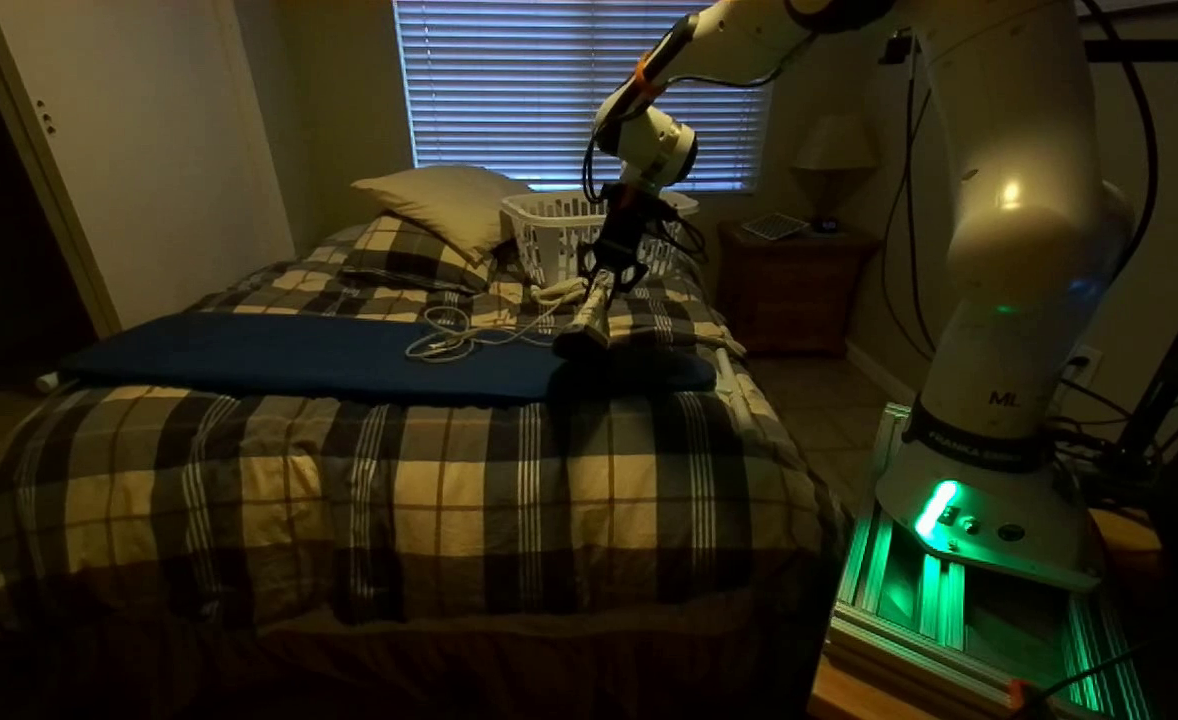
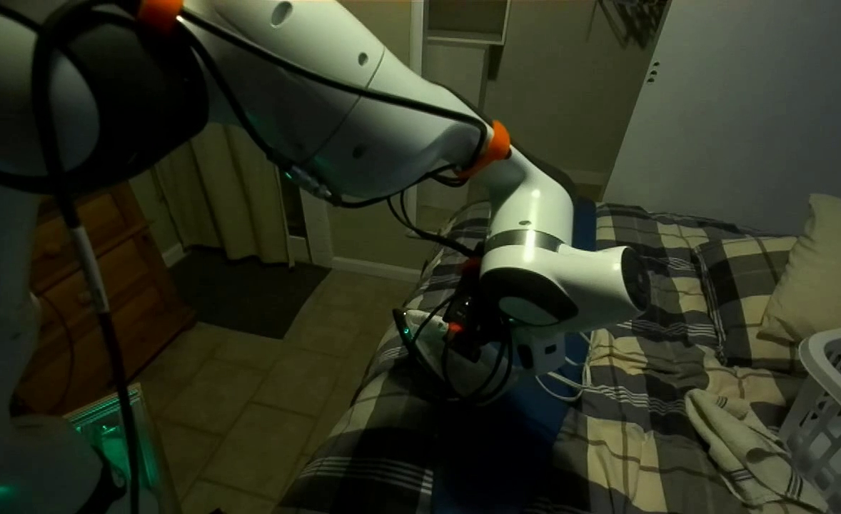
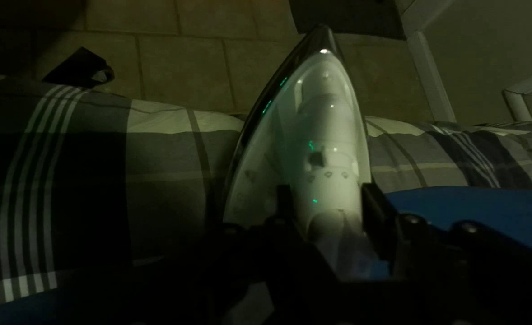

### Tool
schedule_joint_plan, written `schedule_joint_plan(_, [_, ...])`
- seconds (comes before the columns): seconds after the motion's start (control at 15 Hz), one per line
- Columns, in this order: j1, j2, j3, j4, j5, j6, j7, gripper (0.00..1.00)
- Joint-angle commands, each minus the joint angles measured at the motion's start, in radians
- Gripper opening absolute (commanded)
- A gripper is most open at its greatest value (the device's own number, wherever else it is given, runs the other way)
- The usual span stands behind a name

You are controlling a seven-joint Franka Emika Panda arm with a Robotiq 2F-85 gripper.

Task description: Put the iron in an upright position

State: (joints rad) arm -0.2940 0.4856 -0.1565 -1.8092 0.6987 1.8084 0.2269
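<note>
In wrist view only: markings point(image 3: 328, 174) on gripped iron point(image 3: 315, 128).

In the wrist view, the gripper point(image 3: 327, 198) is a dark blur hiding much of the iron point(image 3: 309, 135) toward its back end. In an exterior view, the right edge cuts off the basket point(image 2: 831, 375) and pillow point(image 2: 831, 275), the top edge the robot arm point(image 2: 392, 150).

In an exterior view, iron point(image 1: 595, 312) in gripper point(image 1: 609, 278), ironing board point(image 1: 279, 350) on bed point(image 1: 429, 480), pillow point(image 1: 439, 197) and laundry basket point(image 1: 547, 240) behind.

White arm point(image 2: 392, 143) (orange bands point(image 2: 495, 148)).
</note>
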Motion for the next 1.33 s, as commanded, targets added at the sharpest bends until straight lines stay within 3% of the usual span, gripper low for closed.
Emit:
schedule_joint_plan(0.0, [-0.023, 0.050, -0.015, 0.084, 0.040, -0.070, 0.067, 0.16])
schedule_joint_plan(0.4, [-0.086, 0.167, -0.035, 0.261, 0.084, -0.193, 0.195, 0.16])
schedule_joint_plan(1.07, [-0.164, 0.313, -0.025, 0.463, 0.186, -0.409, 0.361, 0.16])
schedule_joint_plan(1.27, [-0.158, 0.349, -0.042, 0.503, 0.183, -0.388, 0.372, 0.16])
